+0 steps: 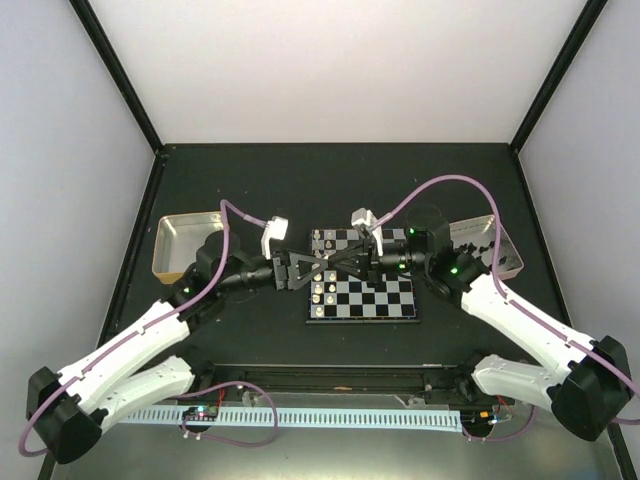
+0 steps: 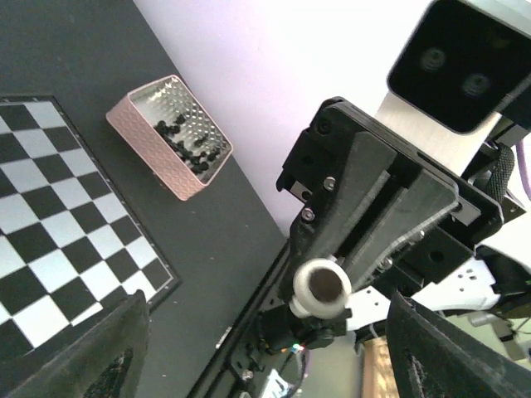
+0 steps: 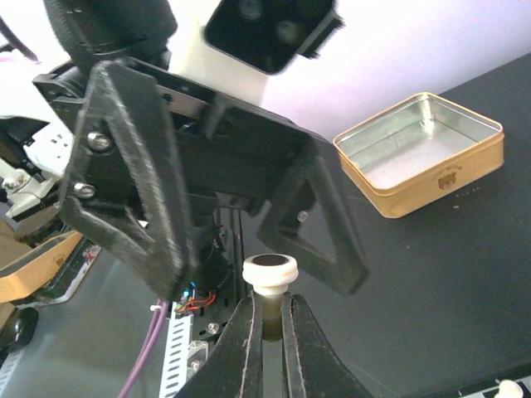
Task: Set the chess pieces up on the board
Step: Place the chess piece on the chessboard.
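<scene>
gold tray (image 3: 415, 145) left, pinkish tray (image 2: 151, 159) right, both on the black table (image 1: 340, 180).

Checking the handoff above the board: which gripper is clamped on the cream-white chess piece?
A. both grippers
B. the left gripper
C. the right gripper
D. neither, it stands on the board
C: in the right wrist view the right gripper is shut on the chess piece, while the left gripper has its jaws wide apart.

It was a robotics lab cell: a black tabletop (image 1: 250, 170) boxed in by plain white panels (image 1: 340, 60) on black struts (image 1: 117, 75), with purple cables (image 1: 445, 178) overhead and a slotted cable duct (image 1: 350, 418) along the frame's bottom.
</scene>
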